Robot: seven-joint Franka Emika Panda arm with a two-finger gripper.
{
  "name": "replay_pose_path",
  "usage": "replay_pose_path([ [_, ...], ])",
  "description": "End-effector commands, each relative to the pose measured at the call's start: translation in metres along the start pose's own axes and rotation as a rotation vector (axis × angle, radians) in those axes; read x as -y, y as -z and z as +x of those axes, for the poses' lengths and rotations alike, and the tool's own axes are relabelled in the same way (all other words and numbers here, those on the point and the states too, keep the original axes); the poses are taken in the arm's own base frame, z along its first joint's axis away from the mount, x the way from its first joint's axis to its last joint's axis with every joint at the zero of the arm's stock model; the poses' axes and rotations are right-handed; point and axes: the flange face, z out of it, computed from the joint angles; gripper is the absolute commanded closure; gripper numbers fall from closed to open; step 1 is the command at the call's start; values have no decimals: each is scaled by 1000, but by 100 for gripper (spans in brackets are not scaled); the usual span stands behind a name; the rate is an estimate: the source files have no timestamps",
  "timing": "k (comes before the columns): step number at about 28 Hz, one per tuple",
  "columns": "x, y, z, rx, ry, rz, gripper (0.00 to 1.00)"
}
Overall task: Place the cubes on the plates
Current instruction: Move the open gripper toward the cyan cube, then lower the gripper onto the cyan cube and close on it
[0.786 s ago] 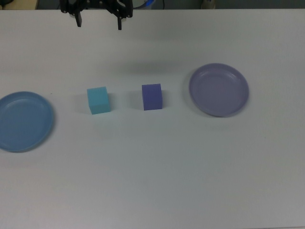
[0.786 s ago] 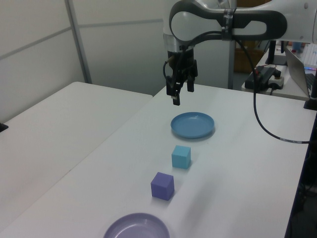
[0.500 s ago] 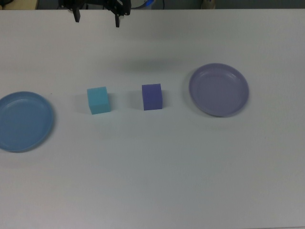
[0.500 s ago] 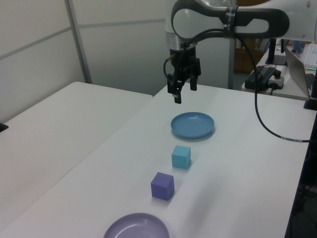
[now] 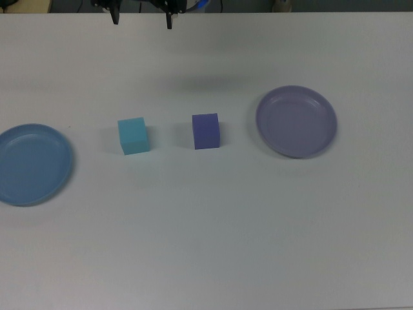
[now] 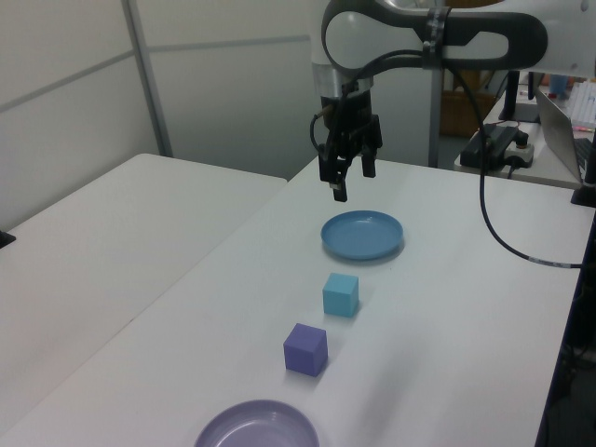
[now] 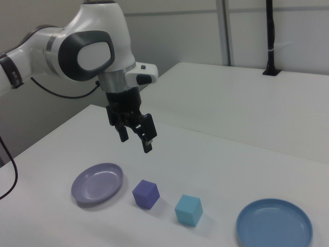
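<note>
Cubes (image 5: 133, 135) bare, blue plate (image 5: 32, 165) edge-cropped

Cyan cube (image 5: 133, 135), violet cube (image 5: 206, 131), blue plate (image 5: 32, 164), lavender plate (image 5: 296, 121): all on table, well below the raised gripper (image 5: 142, 19); plates empty.

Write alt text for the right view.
A white robot arm holds its open black two-finger gripper above a white table. Below, in a row: pale lavender round plate, dark blue-violet cube, light cyan cube, medium blue round plate, both plates empty.

Two cubes (image 5: 133, 135) (image 5: 206, 131), two plates (image 5: 33, 165) (image 5: 296, 121), one pincer (image 7: 135, 138).
</note>
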Motion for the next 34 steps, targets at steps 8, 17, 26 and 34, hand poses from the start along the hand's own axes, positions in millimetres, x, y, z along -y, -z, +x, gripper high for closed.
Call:
replay_pose_path([
  [8,-12,-64,1,109,106,-86,0],
  [17,-28,-137,26,46,113,-108,0],
  [26,-32,-219,61,88,132,-152,0],
  [34,-34,-263,80,81,156,-195,0],
])
